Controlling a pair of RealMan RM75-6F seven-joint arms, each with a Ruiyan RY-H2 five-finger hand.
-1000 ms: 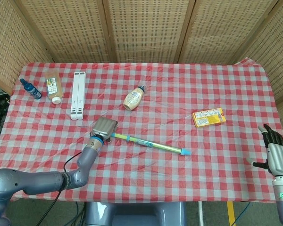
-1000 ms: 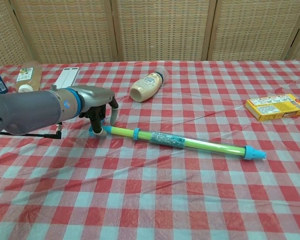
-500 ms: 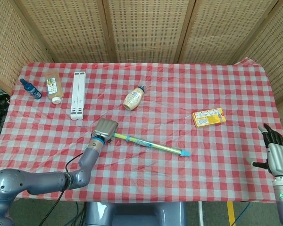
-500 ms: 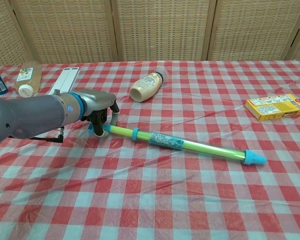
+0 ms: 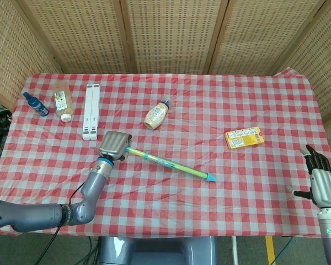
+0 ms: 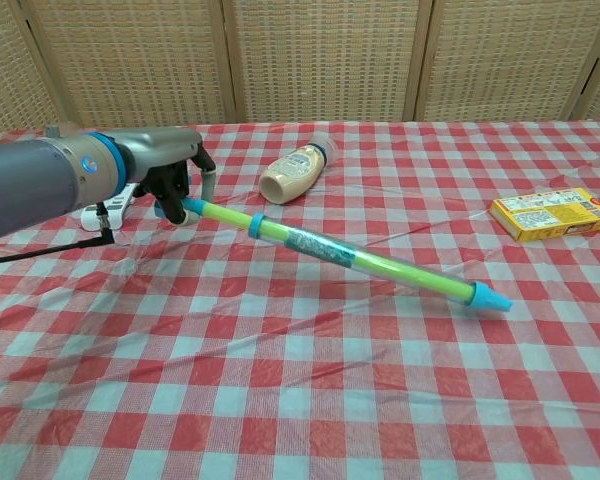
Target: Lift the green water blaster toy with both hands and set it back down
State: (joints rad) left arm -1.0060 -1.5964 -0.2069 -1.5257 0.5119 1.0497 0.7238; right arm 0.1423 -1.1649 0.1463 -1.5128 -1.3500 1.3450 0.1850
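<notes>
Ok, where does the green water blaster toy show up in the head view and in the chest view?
Head view: green water blaster toy lies diagonally at centre, left hand gripping its upper-left end.
Chest view: centre, sloping down to the right.
Shared landmark: yellow box, to its right.

head view high, looking steeply down, chest view low and nearer, both sharing the table
</notes>
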